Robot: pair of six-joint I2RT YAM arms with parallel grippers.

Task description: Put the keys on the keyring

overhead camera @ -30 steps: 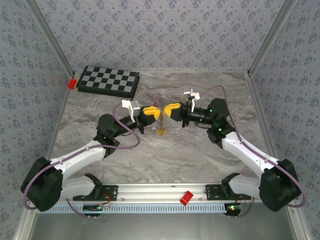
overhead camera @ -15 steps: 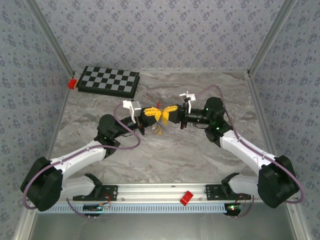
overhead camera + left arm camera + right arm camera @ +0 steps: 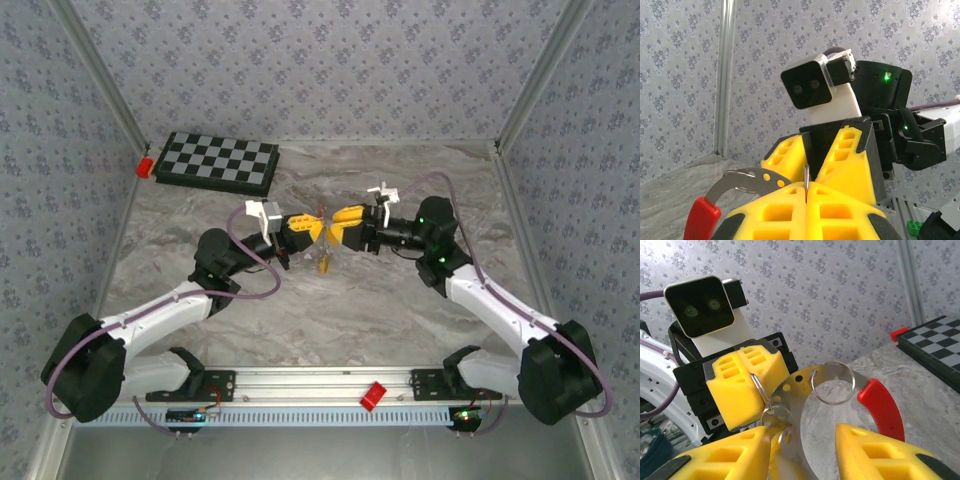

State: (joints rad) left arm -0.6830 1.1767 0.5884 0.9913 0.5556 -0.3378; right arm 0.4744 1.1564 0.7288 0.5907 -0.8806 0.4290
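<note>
left jaws: clamped on keyring | right jaws: partly open, keyring between them

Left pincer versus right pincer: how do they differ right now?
The left pincer is shut, fingers pressed together; the right pincer is open. The left pincer pinches a thin wire ring by the keyring; the right pincer's fingers flank the keyring's metal band without gripping it. Both have yellow fingers and face each other.

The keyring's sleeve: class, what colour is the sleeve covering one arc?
Red. The sleeve on the keyring shows best in the right wrist view.
</note>
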